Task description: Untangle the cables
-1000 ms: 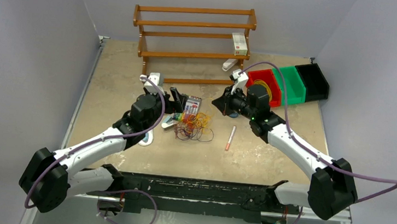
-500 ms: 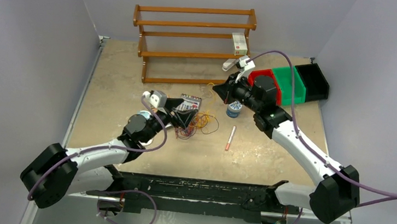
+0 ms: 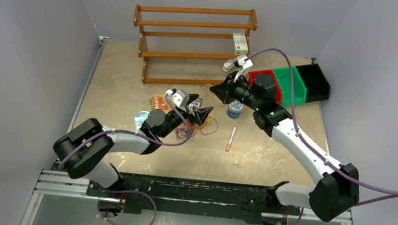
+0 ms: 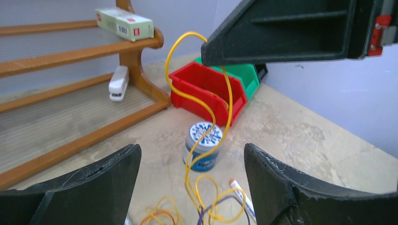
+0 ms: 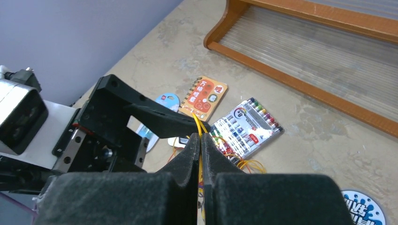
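Observation:
The cables are thin loops in yellow, orange-red and dark purple, lying in a tangled pile [image 3: 200, 127] mid-table. One yellow cable [image 4: 220, 93] rises from the pile in a long loop up to my right gripper [image 5: 200, 140], which is shut on it; that gripper shows as a black wedge [image 4: 281, 33] high in the left wrist view. My left gripper [image 4: 191, 154] stands wide open just above the pile, facing the hanging loop, nothing between its fingers [image 4: 94, 187]. From above, the left gripper [image 3: 201, 109] sits close below-left of the right gripper [image 3: 213, 92].
A blue-and-white tin [image 3: 234, 110] and a pen [image 3: 231, 138] lie right of the pile. A marker pack [image 5: 246, 124] and an orange notebook [image 3: 158, 102] lie beside it. Behind stand a wooden rack [image 3: 192, 45], a white stapler [image 4: 118, 82], and red [image 4: 206, 89], green [image 3: 293, 83] and black [image 3: 315, 79] bins.
My left arm has swung right, bringing its open gripper over the pile toward the right gripper. The right gripper has pulled back and up with the yellow cable.

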Controlling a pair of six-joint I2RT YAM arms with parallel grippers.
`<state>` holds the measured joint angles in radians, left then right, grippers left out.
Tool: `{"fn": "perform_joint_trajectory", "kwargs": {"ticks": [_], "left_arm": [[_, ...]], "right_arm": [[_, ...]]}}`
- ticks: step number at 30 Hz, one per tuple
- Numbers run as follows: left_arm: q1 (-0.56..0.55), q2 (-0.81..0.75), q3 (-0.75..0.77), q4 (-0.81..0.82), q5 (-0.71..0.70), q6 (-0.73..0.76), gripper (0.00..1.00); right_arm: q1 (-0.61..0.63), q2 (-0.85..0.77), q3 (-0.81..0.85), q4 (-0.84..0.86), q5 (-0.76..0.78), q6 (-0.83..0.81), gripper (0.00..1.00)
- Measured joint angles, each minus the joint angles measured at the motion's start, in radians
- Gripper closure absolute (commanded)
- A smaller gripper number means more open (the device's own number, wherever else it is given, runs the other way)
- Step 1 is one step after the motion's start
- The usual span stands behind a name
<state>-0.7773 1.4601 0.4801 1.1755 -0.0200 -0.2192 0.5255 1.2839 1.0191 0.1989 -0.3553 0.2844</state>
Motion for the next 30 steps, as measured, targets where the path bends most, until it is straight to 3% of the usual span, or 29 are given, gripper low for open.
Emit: {"fn": "perform_joint_trajectory", "kwargs": {"ticks": [7, 16, 30], "left_arm": [[0.000, 0.137, 0.068, 0.110, -0.014, 0.006, 0.25], [0.000, 0.320, 0.077, 0.197, -0.015, -0.018, 0.48], [-0.002, 0.356, 0.008, 0.237, 0.041, -0.054, 0.58]], "right_arm": [[0.000, 0.000, 0.008, -0.011, -0.035, 0.007, 1.00], [0.000, -0.032, 0.054, -0.037, -0.050, 0.010, 1.00], [0.000, -0.114, 0.198, -0.051, -0.016, 0.005, 1.00]]}}
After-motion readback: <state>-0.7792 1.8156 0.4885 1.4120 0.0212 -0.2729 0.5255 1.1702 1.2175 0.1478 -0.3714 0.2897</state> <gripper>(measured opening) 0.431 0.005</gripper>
